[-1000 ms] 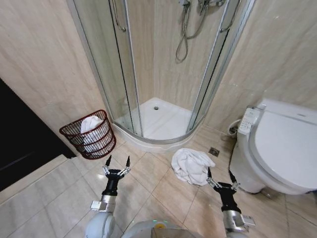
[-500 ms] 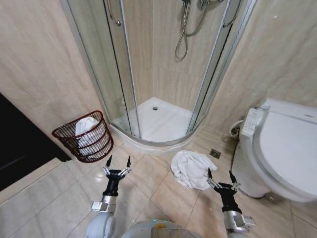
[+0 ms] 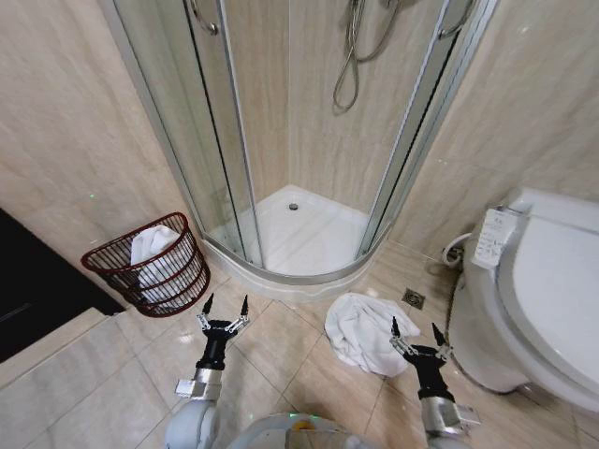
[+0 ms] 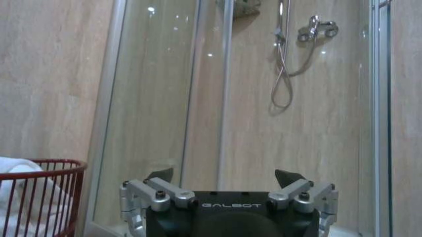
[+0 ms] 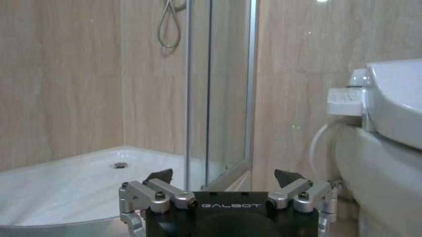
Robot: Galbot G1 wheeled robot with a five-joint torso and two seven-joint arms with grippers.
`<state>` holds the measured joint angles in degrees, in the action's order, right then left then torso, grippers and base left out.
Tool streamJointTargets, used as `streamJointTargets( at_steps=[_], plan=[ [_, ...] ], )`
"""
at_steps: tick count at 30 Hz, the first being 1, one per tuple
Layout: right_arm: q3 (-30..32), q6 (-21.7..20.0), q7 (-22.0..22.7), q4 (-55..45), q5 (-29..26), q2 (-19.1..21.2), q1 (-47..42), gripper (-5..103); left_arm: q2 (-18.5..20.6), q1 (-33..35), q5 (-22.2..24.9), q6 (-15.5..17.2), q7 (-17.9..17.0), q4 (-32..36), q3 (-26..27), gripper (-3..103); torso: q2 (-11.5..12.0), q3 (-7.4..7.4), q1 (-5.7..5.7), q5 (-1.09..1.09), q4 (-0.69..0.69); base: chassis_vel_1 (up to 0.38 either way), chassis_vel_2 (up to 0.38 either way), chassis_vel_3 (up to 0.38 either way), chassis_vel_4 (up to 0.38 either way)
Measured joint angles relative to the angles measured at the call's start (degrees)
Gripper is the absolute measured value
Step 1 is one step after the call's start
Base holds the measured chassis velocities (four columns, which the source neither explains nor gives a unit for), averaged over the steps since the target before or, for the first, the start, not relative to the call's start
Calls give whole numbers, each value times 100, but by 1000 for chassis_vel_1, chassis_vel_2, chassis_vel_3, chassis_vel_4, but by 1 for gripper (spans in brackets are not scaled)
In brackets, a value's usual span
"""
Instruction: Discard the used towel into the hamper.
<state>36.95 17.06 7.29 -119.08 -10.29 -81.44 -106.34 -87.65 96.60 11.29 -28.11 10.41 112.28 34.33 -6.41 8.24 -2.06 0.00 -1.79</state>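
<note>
Left gripper was held low ahead of the base, jaws spread wide, nothing between them and nothing touched. Right gripper was likewise wide open and empty, its tips hanging just over the near edge of the used towel in the head view; whether it made contact could not be told.

Towel lay crumpled on the floor tiles, between the shower tray and the toilet. Hamper stood well apart to the robot's left, against the wall beside the shower glass, with white cloth already inside.

Progress, as judged: nothing done with the floor towel. Not yet grasped, lifted or carried. Pick-up, transfer across to the hamper and release all remained.
</note>
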Motion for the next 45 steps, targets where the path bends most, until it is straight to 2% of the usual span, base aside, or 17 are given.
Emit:
streamJointTargets(
  at_steps=[12, 15, 20, 22, 23, 25, 26, 27, 29, 31, 32, 33, 34, 35, 38, 45],
  plan=[
    [16, -107, 48, 101, 8, 28, 22, 100, 15, -55, 20, 9, 4, -78, -9, 100, 218, -171, 50, 0, 0, 0, 0, 0, 0],
    [32, -344, 67, 203, -196, 241, 80, 100, 4, -120, 29, -88, -100, -119, -1, 100, 313, -254, 62, 0, 0, 0, 0, 0, 0],
    [30, -529, 31, 484, -345, 485, 240, 100, 13, -122, 19, -103, -170, -93, 16, 100, 337, -272, 69, 1, 1, 0, 0, 0, 0],
    [27, -734, -188, 729, -418, 807, 353, 100, 16, -100, 9, -111, -179, -22, 38, 100, 339, -273, 70, 2, 0, 0, 0, 0, 0],
    [27, -734, -188, 729, -418, 807, 353, 100, 16, -100, 9, -111, -179, -22, 38, 100, 339, -273, 70, 2, 0, 0, 0, 0, 0],
    [40, -1070, -479, 821, -519, 1105, 422, 100, 2, -88, 8, -125, -183, 23, 51, 100, 338, -270, 70, 1, 0, 0, 0, 0, 0],
    [104, -1265, -763, 870, -524, 1215, 492, 100, -2, -84, 7, -136, -184, 35, 52, 100, 334, -267, 70, 1, 0, 0, 0, 0, 0],
    [104, -1265, -763, 870, -524, 1215, 492, 100, -2, -84, 7, -136, -184, 35, 52, 100, 334, -267, 70, 1, 0, 0, 0, 0, 0],
    [326, -1615, -1386, 996, -383, 1275, 691, 100, -6, -69, -15, -171, -188, 46, 54, 100, 328, -262, 69, 0, 1, 0, 0, 0, 0],
    [326, -1615, -1386, 996, -383, 1275, 691, 100, -6, -69, -15, -171, -188, 46, 54, 100, 328, -262, 69, 0, 1, 0, 0, 0, 0],
    [534, -1888, -1886, 1127, -133, 1276, 935, 100, -7, -55, -44, -200, -189, 54, 55, 100, 324, -260, 68, 1, 0, 0, 0, 0, 0],
    [764, -2556, -2637, 1210, 96, 1344, 1315, 100, -13, -40, -69, -239, -194, 65, 55, 100, 315, -253, 65, 0, -1, 0, 0, 0, 0],
    [814, -2782, -2905, 1211, 117, 1396, 1397, 100, -12, -43, -69, -242, -197, 65, 62, 100, 314, -250, 64, 0, 0, 0, 0, 0, 0],
    [814, -2782, -2905, 1211, 117, 1396, 1397, 100, -12, -43, -69, -242, -197, 65, 62, 100, 314, -250, 64, 0, 0, 0, 0, 0, 0],
    [929, -2983, -3709, 1457, 269, 1520, 1733, 100, 0, -48, -69, -266, -199, 57, 78, 100, 306, -246, 63, -2, 1, 0, 0, 0, 0],
    [708, -3052, -3984, 2095, 271, 1775, 2240, 100, 0, -27, -69, -270, -198, 83, 68, 100, 298, -239, 60, 0, -1, 0, 0, 0, 0]
  ],
)
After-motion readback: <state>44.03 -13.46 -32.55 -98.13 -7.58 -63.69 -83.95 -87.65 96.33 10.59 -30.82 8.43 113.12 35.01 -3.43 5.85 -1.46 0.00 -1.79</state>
